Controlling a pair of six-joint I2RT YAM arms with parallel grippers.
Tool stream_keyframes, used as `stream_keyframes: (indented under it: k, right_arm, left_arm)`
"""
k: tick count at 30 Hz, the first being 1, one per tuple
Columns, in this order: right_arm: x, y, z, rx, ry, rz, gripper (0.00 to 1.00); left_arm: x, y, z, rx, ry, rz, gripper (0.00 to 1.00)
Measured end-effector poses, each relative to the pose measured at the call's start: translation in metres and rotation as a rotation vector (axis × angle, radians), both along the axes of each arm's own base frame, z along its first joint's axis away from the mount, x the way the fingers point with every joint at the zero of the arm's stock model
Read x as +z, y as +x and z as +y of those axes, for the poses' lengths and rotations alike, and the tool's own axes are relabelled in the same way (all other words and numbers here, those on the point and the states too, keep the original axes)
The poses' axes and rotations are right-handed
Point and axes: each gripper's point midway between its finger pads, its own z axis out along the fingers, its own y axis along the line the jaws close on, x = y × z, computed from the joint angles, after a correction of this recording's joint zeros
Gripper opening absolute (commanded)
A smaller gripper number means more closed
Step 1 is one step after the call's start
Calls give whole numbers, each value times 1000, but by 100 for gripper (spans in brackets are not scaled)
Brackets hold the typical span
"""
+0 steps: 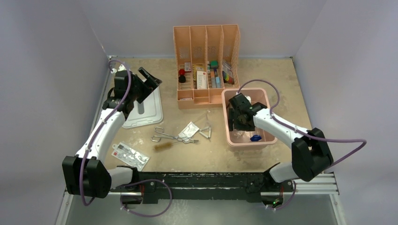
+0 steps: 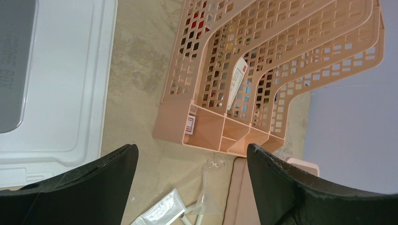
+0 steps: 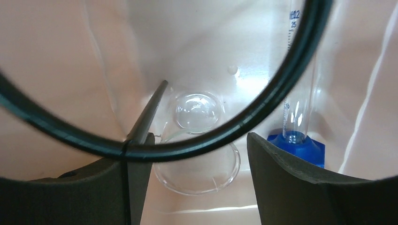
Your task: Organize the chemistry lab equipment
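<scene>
Tan table: right end effector, black ring inside pink bin.

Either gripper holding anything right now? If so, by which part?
Left gripper: open, empty. Right gripper: jaws wide; the black wire ring on a rod touches one finger at its rod, the other finger clear, so apparently not gripped.
</scene>
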Motion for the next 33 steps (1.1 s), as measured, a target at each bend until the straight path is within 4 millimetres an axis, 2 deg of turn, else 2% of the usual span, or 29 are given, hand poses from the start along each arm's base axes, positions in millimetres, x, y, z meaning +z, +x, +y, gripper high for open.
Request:
stream_keyframes:
  k: [2, 5, 14, 20, 23, 28, 30, 33]
  right_arm:
    - [8, 2, 1, 0, 4, -11, 75]
    - [31, 12, 3, -4, 12, -56, 76]
    - [120, 36, 13, 38, 99, -266, 74]
    - [152, 48, 27, 122, 131, -342, 72]
    - [165, 47, 47, 198, 143, -371, 72]
    - [180, 44, 115, 393, 147, -415, 69]
    - [173, 43, 137, 454, 141, -407, 66]
    - [152, 39, 163, 541, 110, -370, 60]
  left_arm:
    - [0, 0, 0, -1, 2, -1, 85]
    - [0, 0, 0, -2, 3, 0, 85]
    - [0, -1, 1, -4, 11, -2, 85]
    - [4, -5, 2, -1, 18, -9, 85]
    - [7, -9, 3, 2, 20, -11, 85]
    - [6, -18, 5, 6, 27, -7, 85]
    - [0, -24, 8, 14, 41, 12, 84]
    - [-13, -36, 18, 51, 80, 58, 81]
